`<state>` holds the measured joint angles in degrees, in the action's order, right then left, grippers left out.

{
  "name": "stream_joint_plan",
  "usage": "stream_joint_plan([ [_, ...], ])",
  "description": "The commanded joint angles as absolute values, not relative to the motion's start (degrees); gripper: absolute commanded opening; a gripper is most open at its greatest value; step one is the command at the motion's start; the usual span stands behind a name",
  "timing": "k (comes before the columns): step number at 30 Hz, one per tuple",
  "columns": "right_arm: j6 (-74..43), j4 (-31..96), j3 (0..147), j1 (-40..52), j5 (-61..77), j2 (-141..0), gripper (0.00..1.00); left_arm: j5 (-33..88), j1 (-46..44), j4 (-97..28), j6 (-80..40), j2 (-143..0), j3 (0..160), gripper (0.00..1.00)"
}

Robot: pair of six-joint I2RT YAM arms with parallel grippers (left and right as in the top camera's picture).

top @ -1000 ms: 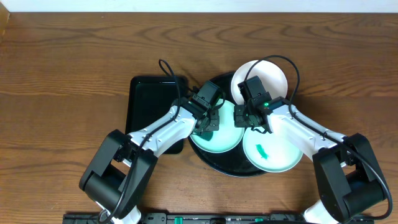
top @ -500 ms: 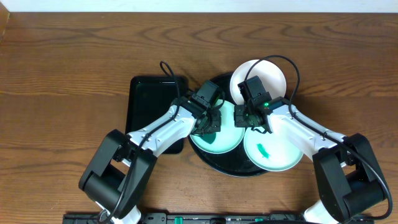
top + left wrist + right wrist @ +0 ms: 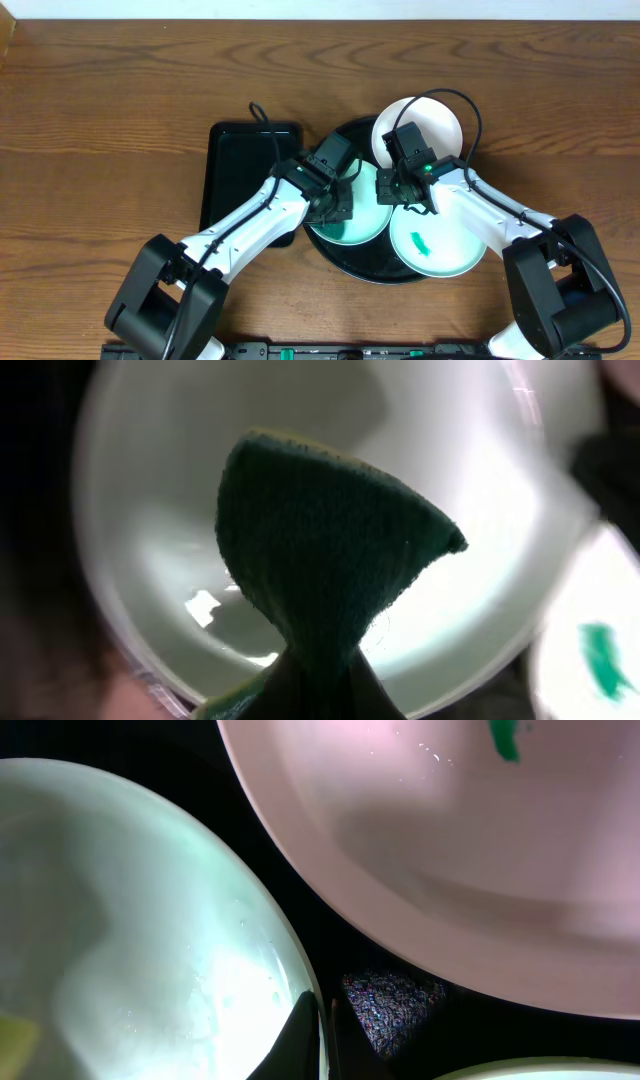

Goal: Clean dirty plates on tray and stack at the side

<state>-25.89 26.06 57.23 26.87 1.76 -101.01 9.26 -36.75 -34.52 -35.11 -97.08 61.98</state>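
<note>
On round tray (image 3: 372, 276), mid bench (image 3: 100, 100): left mint plate (image 3: 352, 228) directly under left pincer (image 3: 337, 206), which is clamped on green sponge (image 3: 320, 550). Right pincer (image 3: 394, 192) pinched onto same plate's rim. Smeared w/ green: right mint plate (image 3: 440, 245), white plate (image 3: 440, 122).

Black tray (image 3: 372, 270); mint plates (image 3: 452, 256); white plate (image 3: 440, 125); green sponge (image 3: 320, 550).

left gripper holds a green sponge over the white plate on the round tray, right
Not quite. The left gripper holds the green sponge over a mint plate, not the white plate, on the round tray. The overhead view shows it: the white plate lies at the tray's far right edge, away from the sponge.
</note>
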Motion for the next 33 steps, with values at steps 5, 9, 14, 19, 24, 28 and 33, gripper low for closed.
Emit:
stream_joint_plan([
  [5,-26.1,25.8,57.2,27.5,3.3,-101.3,0.01,-1.2,-36.6,-34.4,-38.3,-97.5,60.8,0.07],
  [9,-26.1,25.8,57.2,27.5,3.3,-101.3,0.01,-1.1,-36.6,-32.0,-38.3,-99.3,60.5,0.07],
  [14,-26.2,25.8,57.2,27.7,3.3,-101.3,0.01,-0.4,-36.7,-29.9,-38.3,-102.1,60.4,0.07],
  [19,-28.8,26.0,57.2,27.9,3.3,-101.3,0.01,-0.5,-36.7,-29.2,-38.2,-104.1,60.4,0.08],
  [24,-29.3,25.9,57.2,28.3,3.3,-101.3,0.01,0.0,-36.7,-27.6,-38.3,-104.2,60.4,0.07],
  [28,-29.3,25.9,57.2,28.4,3.2,-101.3,0.01,2.9,-36.7,-25.4,-38.3,-104.2,60.4,0.07],
  [33,-29.3,25.9,57.2,28.5,3.2,-101.3,0.01,3.4,-36.7,-24.5,-39.6,-104.2,60.4,0.07],
])
